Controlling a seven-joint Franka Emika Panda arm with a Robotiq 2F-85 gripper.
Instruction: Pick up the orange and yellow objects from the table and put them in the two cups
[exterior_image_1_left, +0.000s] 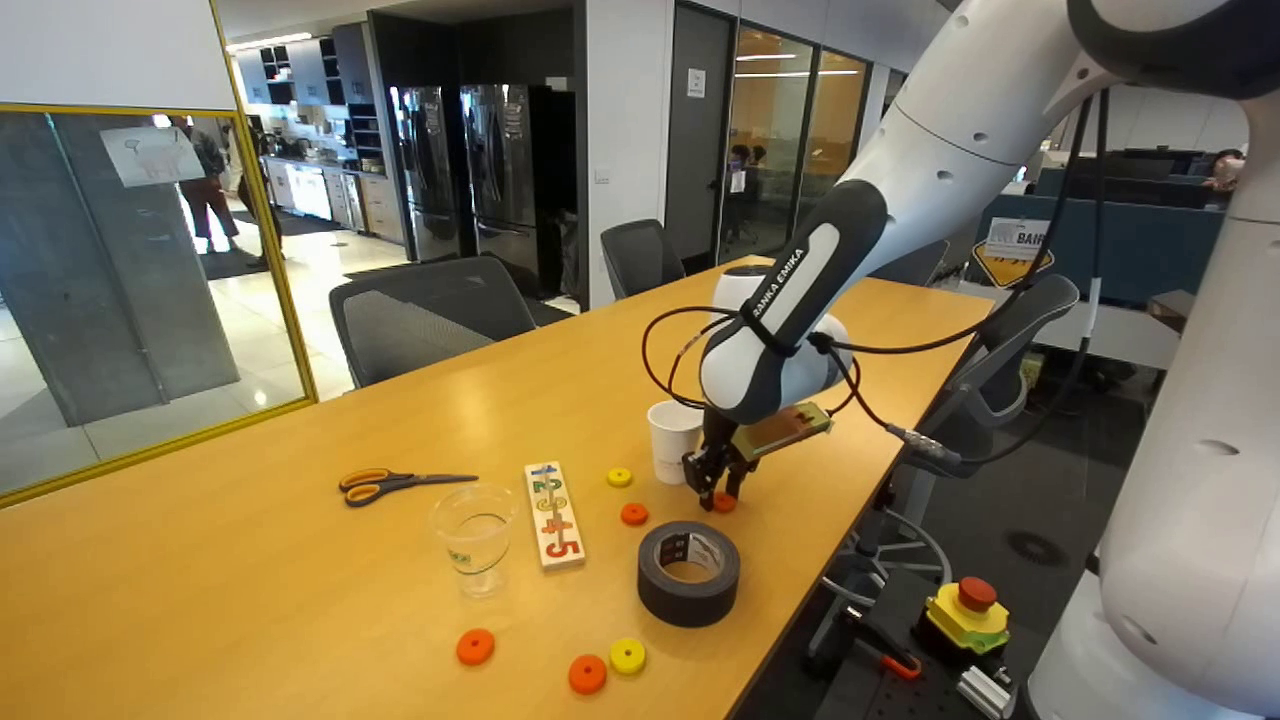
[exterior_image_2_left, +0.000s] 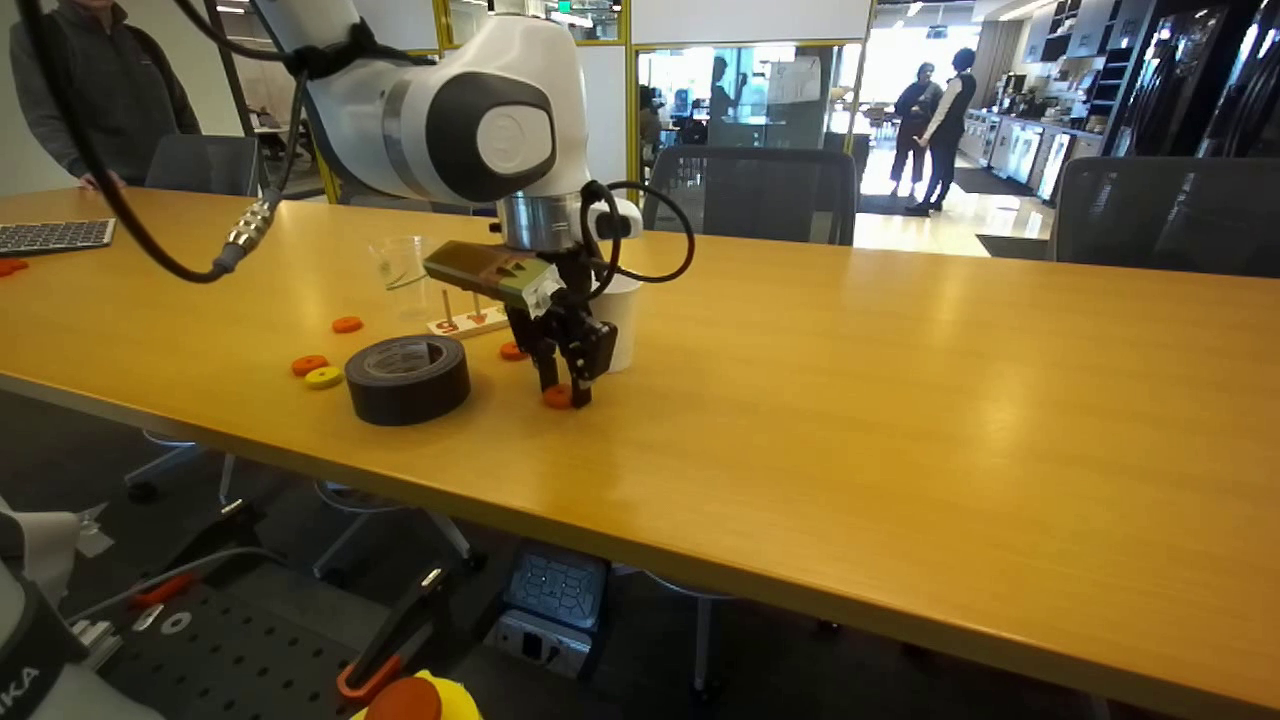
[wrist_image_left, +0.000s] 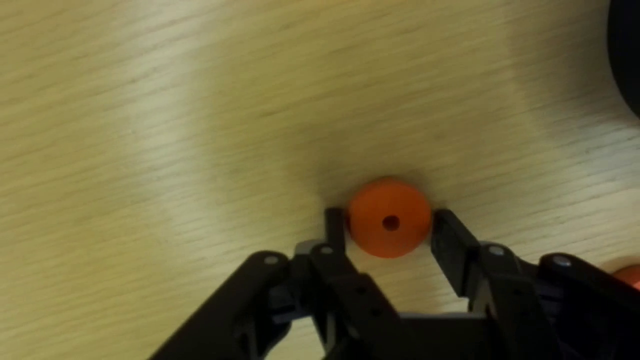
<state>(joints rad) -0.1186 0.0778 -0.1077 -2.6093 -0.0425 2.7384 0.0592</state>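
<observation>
Between the fingertips of my gripper (wrist_image_left: 388, 215) sits an orange disc (wrist_image_left: 391, 242) with a small hole, a finger against each side; it rests on or just at the table (exterior_image_1_left: 280, 610). In an exterior view the white cup (exterior_image_1_left: 672, 440) stands upright right behind the gripper (exterior_image_1_left: 720, 497). The clear cup (exterior_image_1_left: 478, 548) is farther off, beyond the number board. Loose on the table lie a yellow disc (exterior_image_1_left: 620, 478) and an orange disc (exterior_image_1_left: 634, 514) near the white cup. Closer to the camera are two orange discs (exterior_image_1_left: 476, 646) and a yellow disc (exterior_image_1_left: 628, 656).
A black tape roll (exterior_image_1_left: 686, 606) lies near the table's edge, close to the gripper. A white number board (exterior_image_1_left: 545, 500) with upright pegs and orange-handled scissors (exterior_image_1_left: 370, 490) lie farther along. A keyboard (exterior_image_2_left: 55, 236) shows at the table's far end.
</observation>
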